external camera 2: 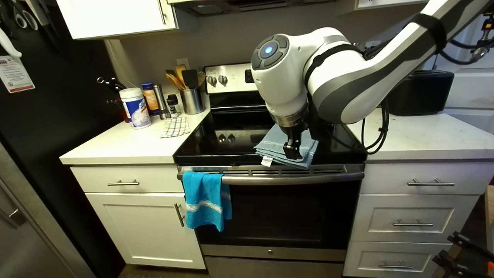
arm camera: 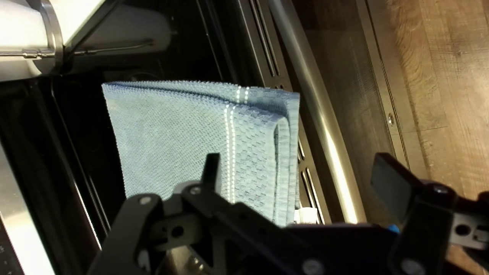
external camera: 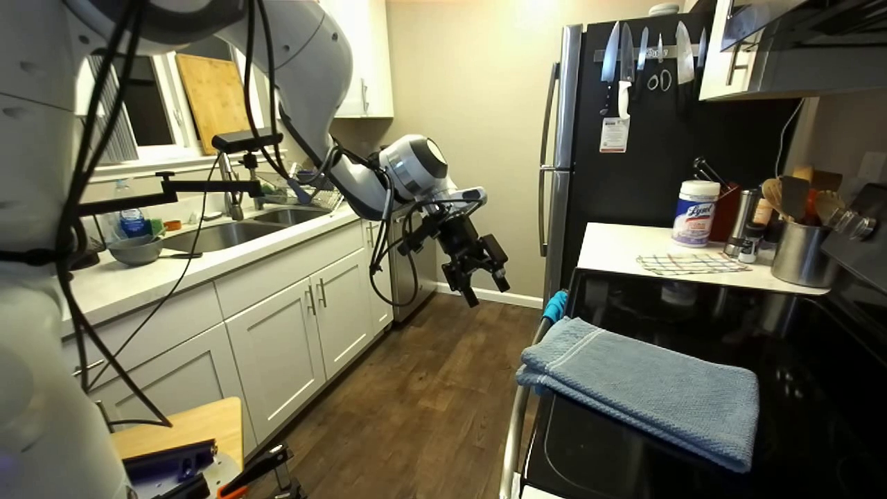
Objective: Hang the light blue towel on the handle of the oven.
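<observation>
The light blue towel (external camera: 644,388) lies folded on the glossy black cooktop of the oven (external camera 2: 270,220). Its front edge reaches the cooktop's front rim, and a white tag shows there. Silvery and long, the handle (external camera 2: 266,180) spans the oven's front. My gripper (external camera: 488,295) hangs in the air, apart from the towel and pointing down. In the wrist view the gripper (arm camera: 301,172) is open and holds nothing. One of its fingers (arm camera: 211,170) appears over the towel (arm camera: 179,141), the other beyond the handle (arm camera: 324,126). The arm hides part of the towel in an exterior view.
A turquoise cloth (external camera 2: 204,200) hangs over one end of the handle. The counter beside the oven bears a wipes tub (external camera 2: 135,108), a checked cloth (external camera 2: 175,127) and a utensil holder (external camera 2: 192,101). A dark toaster (external camera 2: 420,92) stands across the range. The refrigerator (external camera: 665,159) rises behind.
</observation>
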### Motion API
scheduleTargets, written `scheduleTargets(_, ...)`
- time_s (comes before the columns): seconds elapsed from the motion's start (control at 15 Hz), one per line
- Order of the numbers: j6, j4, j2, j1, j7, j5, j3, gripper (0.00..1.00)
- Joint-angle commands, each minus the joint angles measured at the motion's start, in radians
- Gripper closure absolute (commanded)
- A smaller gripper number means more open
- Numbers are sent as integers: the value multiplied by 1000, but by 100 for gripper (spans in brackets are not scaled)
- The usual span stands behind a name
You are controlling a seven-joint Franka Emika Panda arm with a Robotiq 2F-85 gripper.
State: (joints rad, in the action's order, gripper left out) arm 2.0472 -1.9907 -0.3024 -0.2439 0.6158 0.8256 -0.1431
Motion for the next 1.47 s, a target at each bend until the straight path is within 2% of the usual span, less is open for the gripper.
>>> scheduleTargets(0.0,-29,13,-12,-30,72,35,17,0)
scheduleTargets(0.33,-187,130,-139,-93,299,93,29,0)
scheduleTargets(0.6,-313,265,-268,-136,384,85,37,0)
scheduleTargets(0.93,-381,368,-374,-160,400,103,64,0)
scheduleTargets(1.2,-367,376,-407,-147,376,163,89,0)
scheduleTargets(1.4,-352,363,-415,-141,355,249,100,0)
